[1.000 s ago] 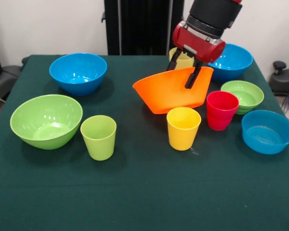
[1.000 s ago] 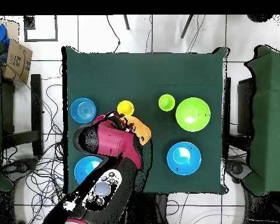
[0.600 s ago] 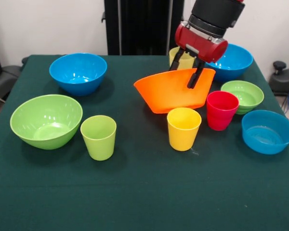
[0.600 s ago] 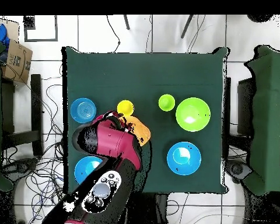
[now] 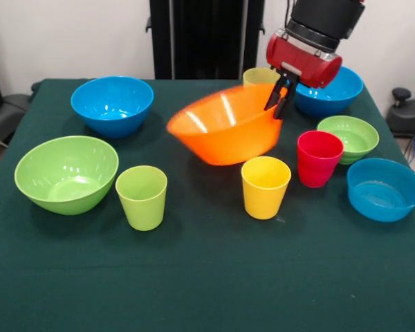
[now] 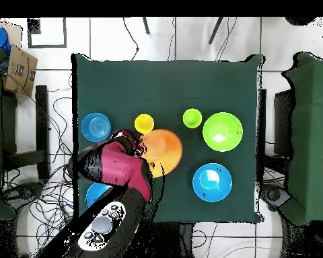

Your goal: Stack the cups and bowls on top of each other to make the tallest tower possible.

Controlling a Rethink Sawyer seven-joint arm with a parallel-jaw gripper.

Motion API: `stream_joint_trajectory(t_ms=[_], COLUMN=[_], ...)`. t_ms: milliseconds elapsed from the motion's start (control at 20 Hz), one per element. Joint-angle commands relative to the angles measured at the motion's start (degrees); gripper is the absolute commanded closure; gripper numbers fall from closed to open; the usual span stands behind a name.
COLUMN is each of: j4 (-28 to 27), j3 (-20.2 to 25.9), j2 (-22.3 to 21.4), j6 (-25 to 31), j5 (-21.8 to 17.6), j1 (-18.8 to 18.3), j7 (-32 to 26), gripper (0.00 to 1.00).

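Observation:
The big orange bowl (image 5: 221,128) (image 6: 163,149) stands tilted at mid-table, its right rim raised. My gripper (image 5: 279,104) pinches that rim, shut on it. A bright yellow cup (image 5: 265,187) (image 6: 144,123) and a red cup (image 5: 319,158) stand just in front of the bowl. A pale yellow cup (image 5: 259,76) peeks out behind it. The lime cup (image 5: 142,197) (image 6: 192,118) and the large lime bowl (image 5: 66,173) (image 6: 223,132) sit at the left. In the overhead view my red wrist (image 6: 120,168) hides the fingers.
One blue bowl (image 5: 112,104) (image 6: 212,182) stands at the back left, another (image 5: 332,90) behind my wrist. A small green bowl (image 5: 348,137) and a shallow blue bowl (image 5: 385,188) (image 6: 96,126) sit at the right. The green cloth (image 5: 207,277) covers the table.
My gripper shifted right. The orange bowl swung from steeply tipped, opening facing away, to nearly level, and its inside now shows; the grip sits at its right rim.

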Motion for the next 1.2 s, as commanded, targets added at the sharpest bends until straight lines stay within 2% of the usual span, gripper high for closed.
stream_joint_trajectory(t_ms=[50, 200, 600, 700, 950, 1200], j4=[1.7, 1.5, -0.9, -1.7, -5.9, -8.9], j3=[5.0, 4.9, 2.5, 1.6, -2.4, -4.1], j2=[1.9, 2.1, 1.5, 1.2, 0.8, 0.4], j6=[-4.5, -4.1, 3.6, 6.7, 18.7, 25.5], j5=[3.4, 4.1, 3.6, 3.6, 1.7, 0.4], j1=[0.3, 0.6, 1.2, 1.7, 3.0, 3.2], j7=[12.6, 12.5, 9.6, 9.5, 8.8, 8.2], gripper=[1.00, 1.00, 1.00, 1.00, 1.00, 1.00])
